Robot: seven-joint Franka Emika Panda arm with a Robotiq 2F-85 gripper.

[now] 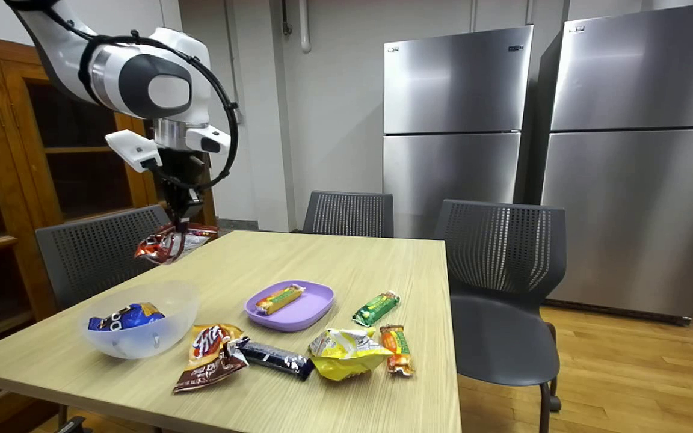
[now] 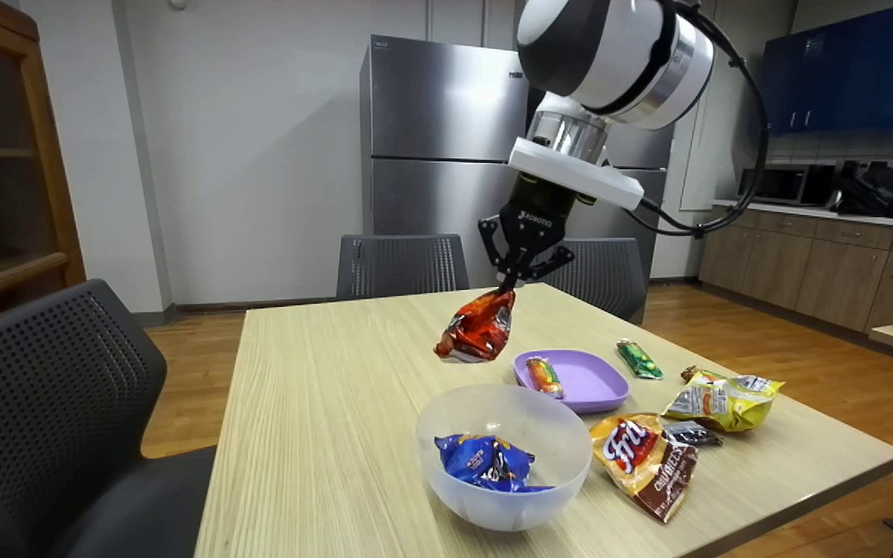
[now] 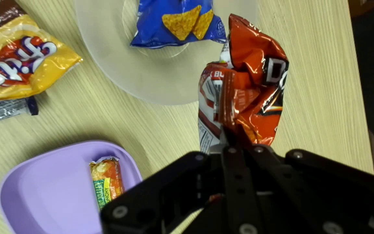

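Note:
My gripper is shut on a red chip bag and holds it by its top edge above the table. In an exterior view the gripper and the hanging red bag are behind and above the frosted bowl. A blue chip bag lies in the bowl. In the wrist view the fingertips pinch the crumpled red bag, which overlaps the bowl's rim. A purple plate with a wrapped snack bar on it is beside the gripper.
On the table are a brown-orange Fritos bag, a dark wrapped bar, a yellow bag, a green bar and an orange-green bar. Chairs stand around the table. A wooden cabinet stands behind.

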